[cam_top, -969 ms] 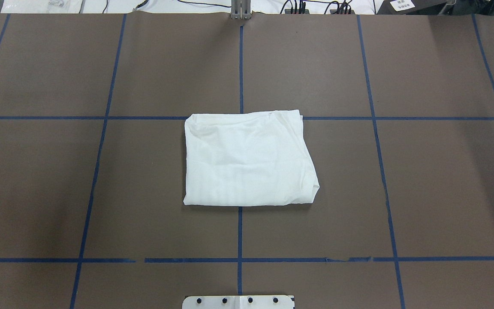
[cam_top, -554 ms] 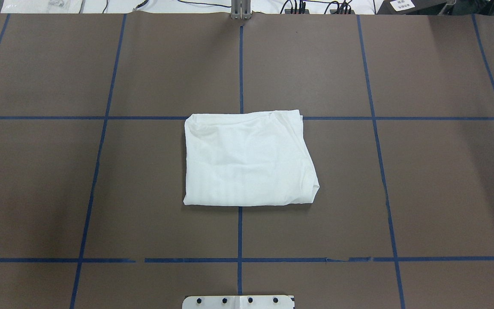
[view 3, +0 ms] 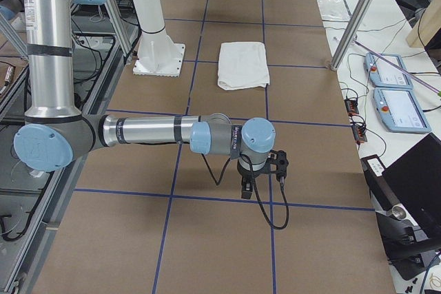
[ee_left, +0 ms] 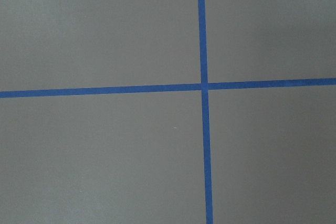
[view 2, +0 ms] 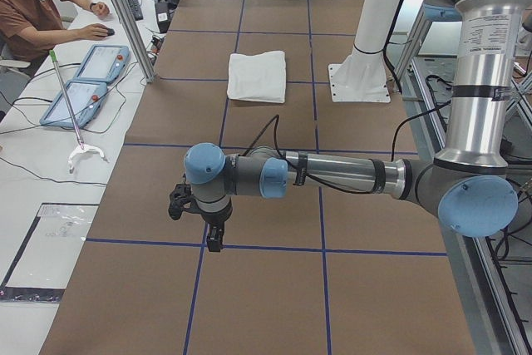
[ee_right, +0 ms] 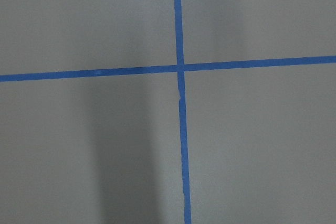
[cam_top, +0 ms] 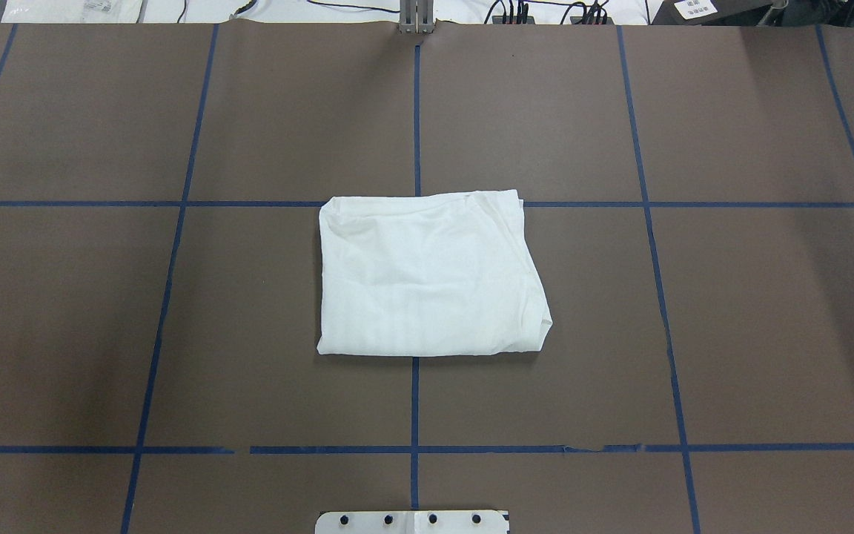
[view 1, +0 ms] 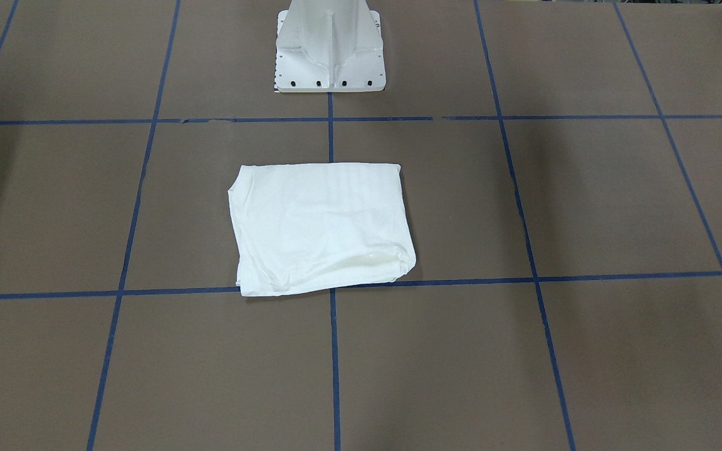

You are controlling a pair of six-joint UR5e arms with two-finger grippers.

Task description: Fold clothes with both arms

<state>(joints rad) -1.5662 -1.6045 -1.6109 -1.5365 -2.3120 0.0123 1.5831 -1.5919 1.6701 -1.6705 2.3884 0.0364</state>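
front-facing view: one white shirt (view 1: 320,225) lies folded into a rough rectangle in the middle of the brown worktop (view 1: 612,200). it sits across the centre blue tape line (view 1: 334,363), and its edge away from the robot rests on a cross line. that edge is thick and puffed; the top face is plain and lightly creased. one white pedestal (view 1: 329,50) stands beyond it.

overhead view: the same single shirt (cam_top: 427,278), one near corner poking out to the right.

exterior left view: only the side views show the arms. the left arm (view 2: 332,174) stretches low, well apart from the shirt (view 2: 258,76). its left fingers (view 2: 215,243) point down; i cannot tell if they are open or closed. one person (view 2: 33,6) sits by two tablets (view 2: 75,101).

exterior right view: the right arm (view 3: 151,131) lies likewise; whether the right fingers (view 3: 245,189) are open or closed, i cannot tell.

wrist views: one tape crossing (ee_left: 203,86) each (ee_right: 180,68).
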